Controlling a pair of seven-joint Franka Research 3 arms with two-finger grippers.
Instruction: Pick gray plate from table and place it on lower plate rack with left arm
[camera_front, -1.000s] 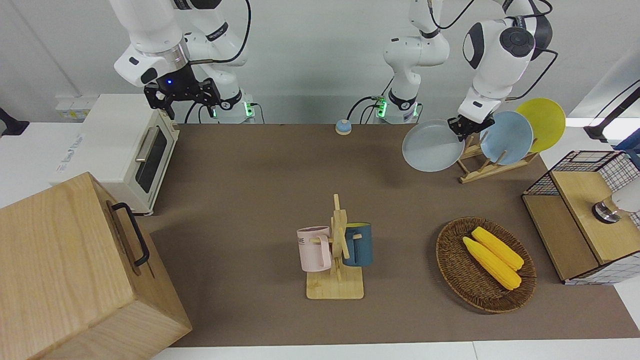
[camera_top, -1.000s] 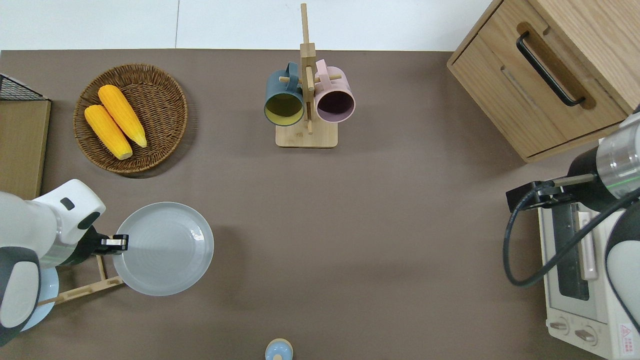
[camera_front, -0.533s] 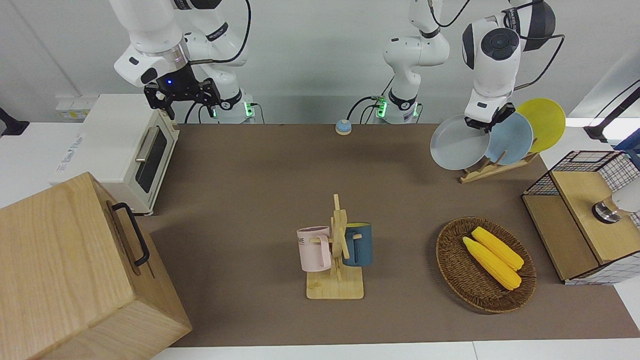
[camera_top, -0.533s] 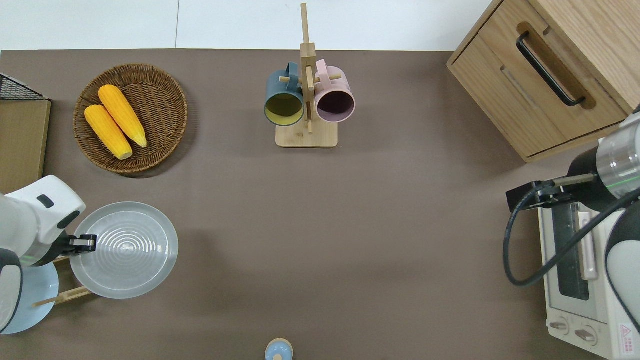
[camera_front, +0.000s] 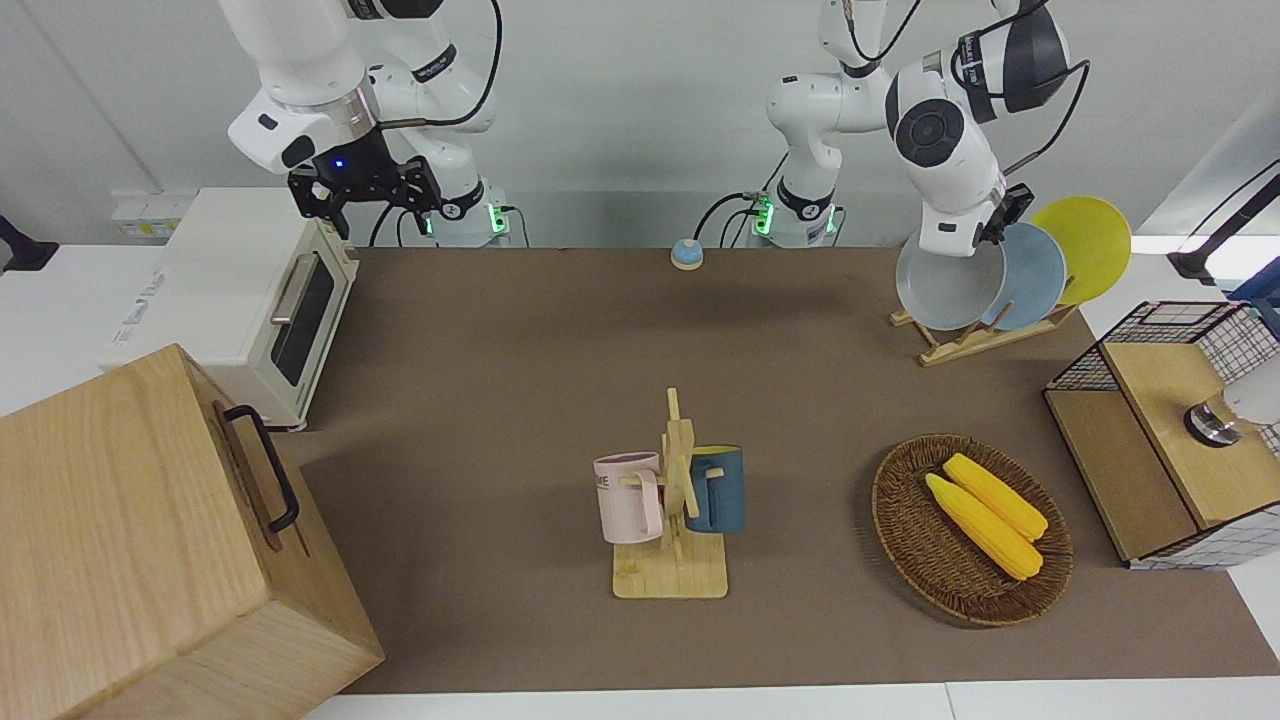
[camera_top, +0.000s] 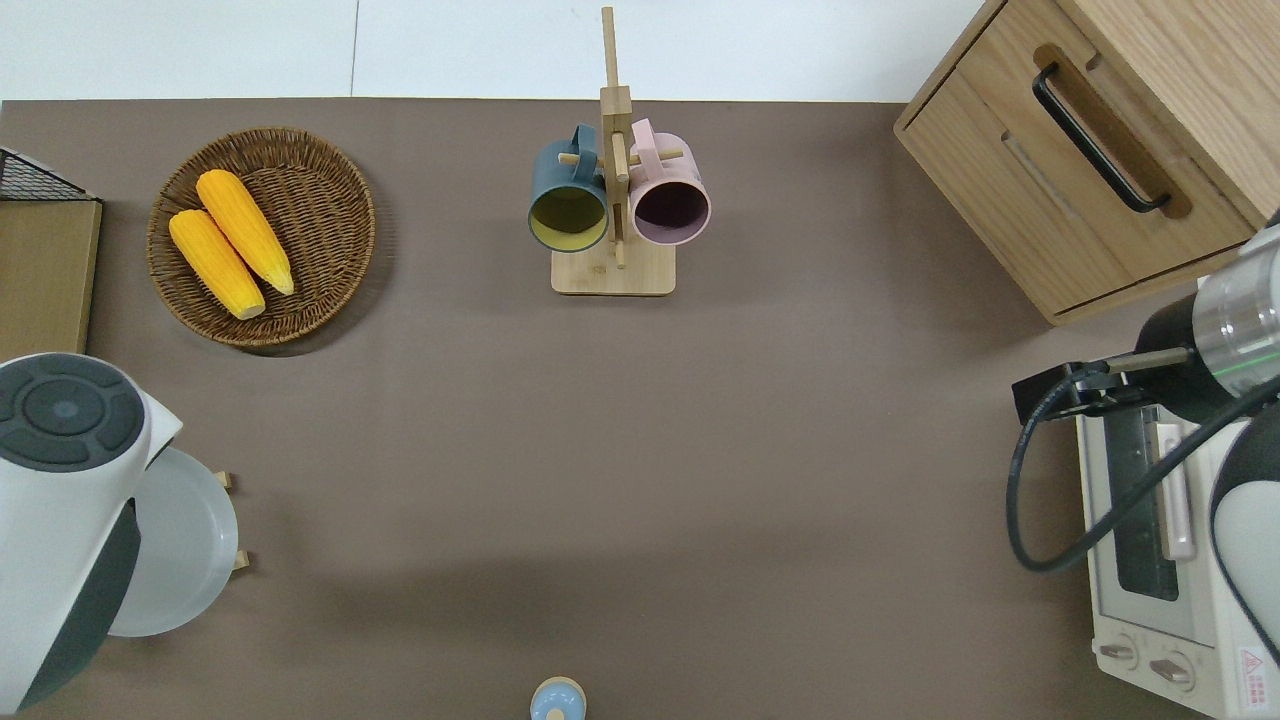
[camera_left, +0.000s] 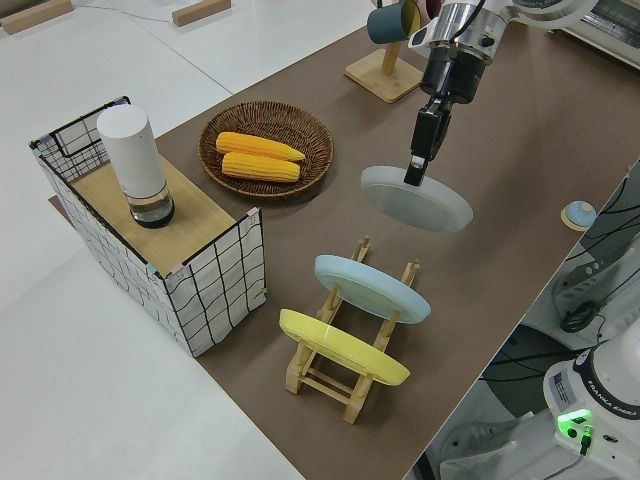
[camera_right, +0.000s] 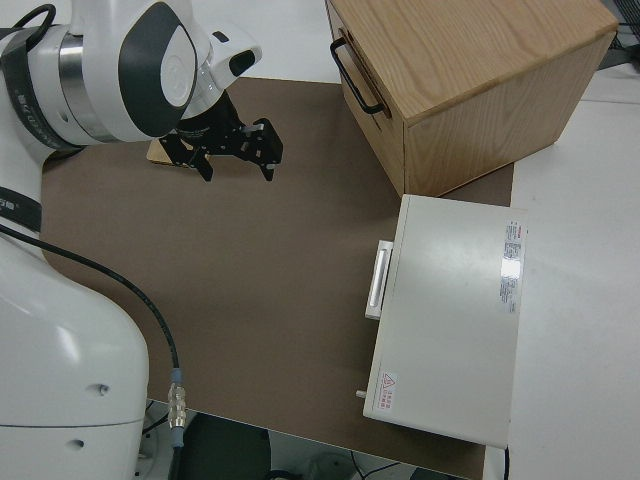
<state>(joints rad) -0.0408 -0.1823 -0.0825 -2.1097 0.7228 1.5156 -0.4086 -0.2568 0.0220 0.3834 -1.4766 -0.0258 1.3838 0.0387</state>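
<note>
My left gripper (camera_front: 992, 236) is shut on the upper rim of the gray plate (camera_front: 940, 288), which is held tilted in the air at the free end of the lower plate rack (camera_front: 985, 338), next to the light blue plate (camera_front: 1035, 270). In the overhead view my left arm hides the gripper and part of the gray plate (camera_top: 190, 540), and two rack rail ends (camera_top: 240, 560) poke out beside it. The left side view shows the left gripper (camera_left: 414, 172) holding the plate (camera_left: 425, 205) in the air. My right gripper (camera_front: 365, 190) is parked and open.
A yellow plate (camera_front: 1085, 245) stands in the same rack. A wicker basket (camera_front: 905, 520) with two corn cobs, a mug stand (camera_front: 672, 575) with two cups, a wire crate (camera_front: 1165, 330), a toaster oven (camera_front: 250, 300) and a wooden cabinet (camera_front: 130, 540) stand on the table (camera_front: 520, 380).
My left arm has carried the gray plate toward its own end of the table to the rack and tilted it from nearly flat to steeply upright. The right arm has not moved.
</note>
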